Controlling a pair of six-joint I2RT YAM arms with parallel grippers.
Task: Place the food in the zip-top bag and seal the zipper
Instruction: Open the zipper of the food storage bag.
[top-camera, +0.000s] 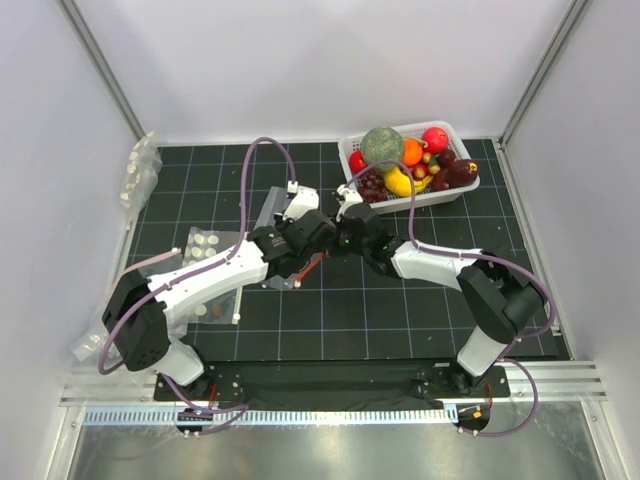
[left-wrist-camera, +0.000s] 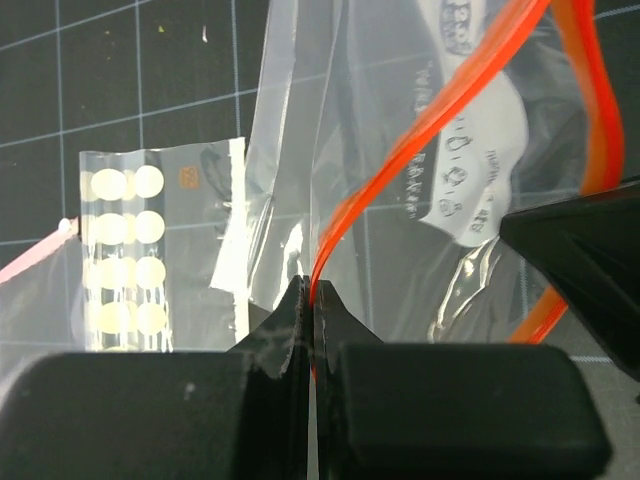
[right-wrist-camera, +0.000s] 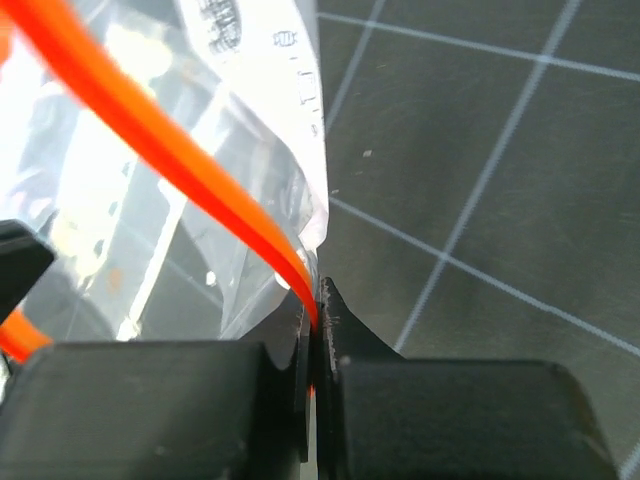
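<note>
both grippers pinching the zipper, bag looks empty

zip-top bag (top-camera: 272, 212) held up mid-table between the two arms, clear film sagging, printed label showing through. zipper (left-wrist-camera: 420, 130) running as an orange strip straight into the left gripper (left-wrist-camera: 312, 292), clamped tight on it. same deal at the other end: right gripper (right-wrist-camera: 315, 295) closed right on the strip near the bag's corner. mouth looks bowed open in the left wrist view, two orange lines apart. no food visible inside; the food (top-camera: 434, 138) sitting in the white basket (top-camera: 425, 200) at the far right. bag of white discs (left-wrist-camera: 120, 250) lying flat just beside.

risks from here, just guessing: pulling the two ends apart too hard could slip the thin strip out of a pinch or stretch the film. sealing now would lock the bag with nothing in it. letting go on one side could flop the mouth closed, making loading awkward.
</note>
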